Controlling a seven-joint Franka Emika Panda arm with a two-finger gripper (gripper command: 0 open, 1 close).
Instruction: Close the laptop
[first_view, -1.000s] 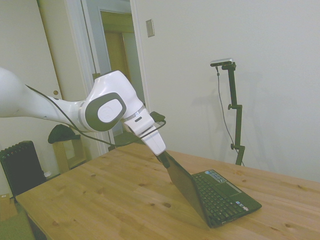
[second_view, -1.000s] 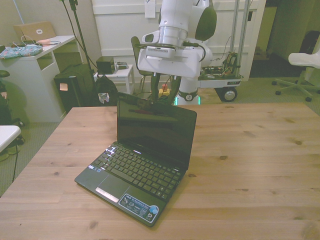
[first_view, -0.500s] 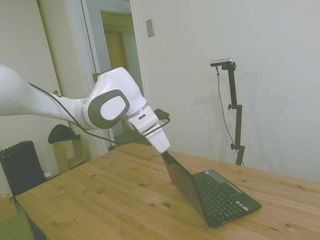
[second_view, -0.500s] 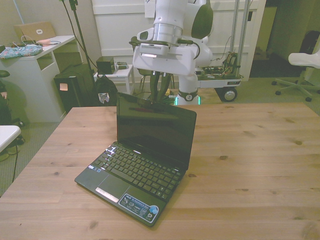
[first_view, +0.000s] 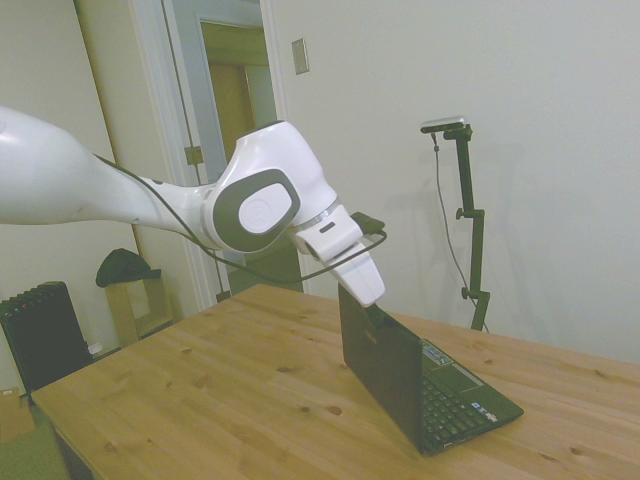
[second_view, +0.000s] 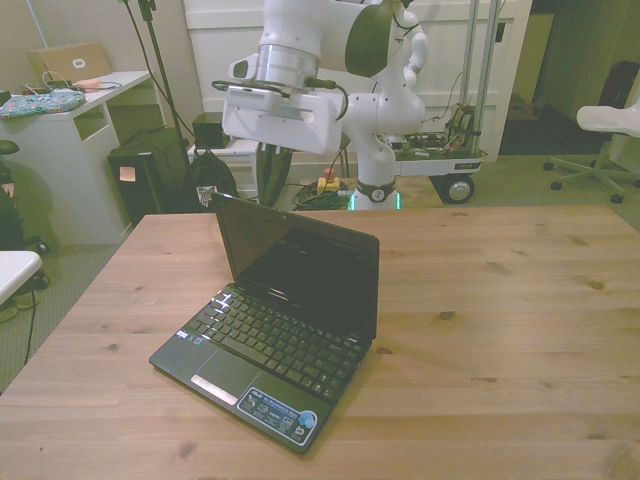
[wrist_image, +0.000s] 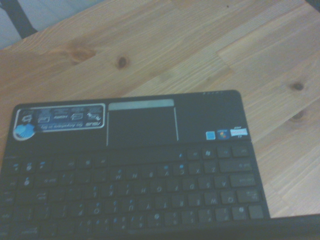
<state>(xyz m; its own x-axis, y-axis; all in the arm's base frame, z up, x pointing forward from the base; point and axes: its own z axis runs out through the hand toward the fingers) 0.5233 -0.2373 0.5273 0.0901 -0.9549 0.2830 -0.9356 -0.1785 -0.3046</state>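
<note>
The laptop sits on the wooden counter, toward the front view's left and near the counter's near edge. It is open, with the lid standing close to upright over the base; in the side view the lid's matte black back faces the camera and rises almost straight from the hinge. The dark screen shows in the front view, turned a little toward that view's left.

The hand is at the lid's top edge, coming down on it from behind and above at a slant. In the side view its dark tip meets the top rim of the lid. In the front view the fingers hang as dark shapes below the white wrist block, behind the lid's upper corner on the view's left. Whether they are spread or pressed together cannot be told from either view.

The wrist view looks down on the laptop's base: black keyboard, grey touchpad, a long sticker with a round blue mark on one palm rest and small coloured stickers on the other. Bare wood lies beyond the base's front edge.
</note>
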